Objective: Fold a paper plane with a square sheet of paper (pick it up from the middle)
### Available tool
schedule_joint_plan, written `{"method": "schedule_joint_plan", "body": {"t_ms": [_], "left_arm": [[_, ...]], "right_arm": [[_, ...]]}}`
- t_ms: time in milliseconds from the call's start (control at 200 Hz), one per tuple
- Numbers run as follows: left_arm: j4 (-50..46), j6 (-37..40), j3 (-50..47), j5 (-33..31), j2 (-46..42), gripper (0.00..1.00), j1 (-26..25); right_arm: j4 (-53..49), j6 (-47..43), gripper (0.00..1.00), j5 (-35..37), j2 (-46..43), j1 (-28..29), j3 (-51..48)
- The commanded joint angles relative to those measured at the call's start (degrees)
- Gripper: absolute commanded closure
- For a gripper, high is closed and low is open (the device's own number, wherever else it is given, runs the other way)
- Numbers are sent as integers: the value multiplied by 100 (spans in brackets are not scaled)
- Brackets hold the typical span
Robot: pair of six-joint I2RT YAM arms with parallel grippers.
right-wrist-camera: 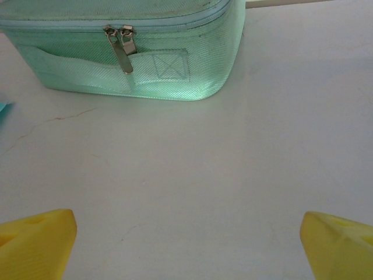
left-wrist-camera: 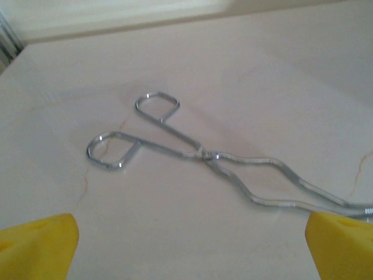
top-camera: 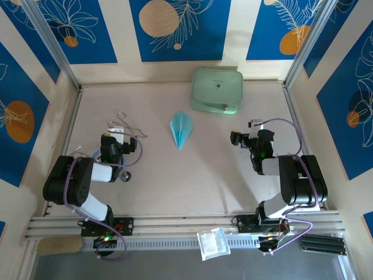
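From the top: the plane lies mid-worktop, a blue dart with its tip pointing toward the arms, well apart from both claws. Behind it and a little to the right sits the mint case, near the far wall. The left claw hovers low on the left, wire tongs lying just beyond it. The right claw hangs on the right, facing the far wall. Neither holds anything.

Over to the left wrist: two yellow fingertips sit in the bottom corners, spread wide with bare worktop between them. The tongs lie flat ahead, loop handles to the left, one arm running right up to the right-hand fingertip.

Right wrist now: yellow fingertips again far apart, nothing between them. The case stands ahead, two zip pulls hanging side by side on its front. A sliver of blue peeks in at the left edge.
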Motion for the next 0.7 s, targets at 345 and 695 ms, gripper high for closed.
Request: {"method": "schedule_joint_plan", "body": {"t_ms": [345, 695], "left_arm": [[-15, 9, 174, 17, 33, 0, 82], [-89, 2, 211, 62, 46, 1, 93]], "right_arm": [[14, -11, 1, -187, 43, -49, 166], [18, -14, 1, -187, 41, -49, 170]]}}
